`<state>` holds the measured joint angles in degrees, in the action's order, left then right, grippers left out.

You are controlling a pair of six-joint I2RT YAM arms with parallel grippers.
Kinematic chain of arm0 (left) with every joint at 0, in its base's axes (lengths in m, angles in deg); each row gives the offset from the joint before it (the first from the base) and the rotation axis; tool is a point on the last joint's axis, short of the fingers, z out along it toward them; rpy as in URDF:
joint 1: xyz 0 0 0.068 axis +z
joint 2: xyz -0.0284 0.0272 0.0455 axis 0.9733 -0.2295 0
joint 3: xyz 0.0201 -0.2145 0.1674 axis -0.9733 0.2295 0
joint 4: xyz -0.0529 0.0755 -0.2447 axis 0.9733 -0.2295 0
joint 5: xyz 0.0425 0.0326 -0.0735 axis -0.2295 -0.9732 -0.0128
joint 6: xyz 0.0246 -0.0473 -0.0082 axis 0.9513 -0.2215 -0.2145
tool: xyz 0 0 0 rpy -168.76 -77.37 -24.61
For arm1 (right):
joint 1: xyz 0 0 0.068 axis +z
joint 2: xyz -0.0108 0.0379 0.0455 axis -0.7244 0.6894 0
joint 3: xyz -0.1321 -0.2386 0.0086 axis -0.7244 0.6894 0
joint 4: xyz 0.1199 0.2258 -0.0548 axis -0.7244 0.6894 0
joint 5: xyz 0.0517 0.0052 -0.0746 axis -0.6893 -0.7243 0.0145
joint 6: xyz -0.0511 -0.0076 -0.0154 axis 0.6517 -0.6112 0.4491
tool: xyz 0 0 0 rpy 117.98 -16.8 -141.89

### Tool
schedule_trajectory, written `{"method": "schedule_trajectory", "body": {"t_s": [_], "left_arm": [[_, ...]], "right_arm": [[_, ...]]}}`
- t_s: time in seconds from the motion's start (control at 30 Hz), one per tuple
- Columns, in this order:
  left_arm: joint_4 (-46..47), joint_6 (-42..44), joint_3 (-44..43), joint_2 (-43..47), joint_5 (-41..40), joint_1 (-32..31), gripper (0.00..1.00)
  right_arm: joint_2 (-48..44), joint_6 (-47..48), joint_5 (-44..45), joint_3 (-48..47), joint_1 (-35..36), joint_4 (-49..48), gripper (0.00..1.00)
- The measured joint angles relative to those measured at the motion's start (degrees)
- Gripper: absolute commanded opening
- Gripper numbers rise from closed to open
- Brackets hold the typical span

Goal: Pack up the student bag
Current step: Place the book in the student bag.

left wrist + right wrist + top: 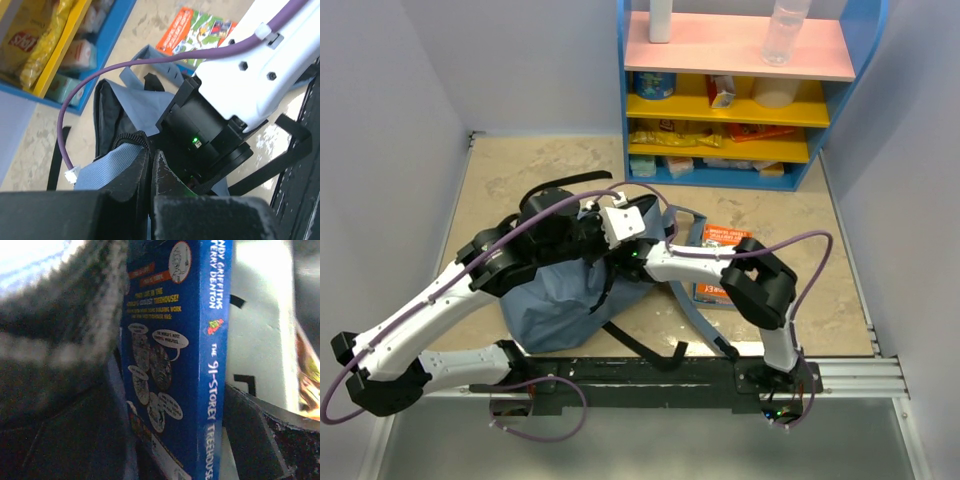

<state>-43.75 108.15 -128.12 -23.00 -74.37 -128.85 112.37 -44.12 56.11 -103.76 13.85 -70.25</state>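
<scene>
The grey-blue student bag [555,305] lies on the table between the arms, with its black straps trailing toward the near edge. My left gripper [592,240] is shut on the bag's zipper rim [131,137] and holds the opening up. My right gripper [628,248] reaches into the opening beside it and is open around a blue book [175,365] titled "The 91-Storey Treehouse", upright between its fingers [255,440]. Blurred bag fabric [60,300] fills the left of the right wrist view. The blue book does not show in the top view.
An orange picture book [720,262] lies on the table just right of the bag; it also shows in the left wrist view [200,30]. A blue shelf unit [740,90] with snacks and bottles stands at the back. Grey walls flank both sides.
</scene>
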Motion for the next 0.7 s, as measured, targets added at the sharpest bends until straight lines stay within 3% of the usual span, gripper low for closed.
{"method": "schedule_trajectory", "body": {"t_s": [0.43,0.6,0.7], "left_arm": [[21.7,-0.5,9.0,-1.2,13.4,-0.4,0.07],[16.1,1.8,13.8,-3.4,8.8,5.3,0.06],[16.8,2.2,15.3,-4.5,9.6,4.5,0.06]], "right_arm": [[-24.2,2.1,1.9,25.2,-7.1,10.1,0.99],[-41.1,3.7,4.9,32.9,-12.3,12.9,0.99],[-46.5,4.1,4.7,37.5,-14.2,12.4,0.99]]}}
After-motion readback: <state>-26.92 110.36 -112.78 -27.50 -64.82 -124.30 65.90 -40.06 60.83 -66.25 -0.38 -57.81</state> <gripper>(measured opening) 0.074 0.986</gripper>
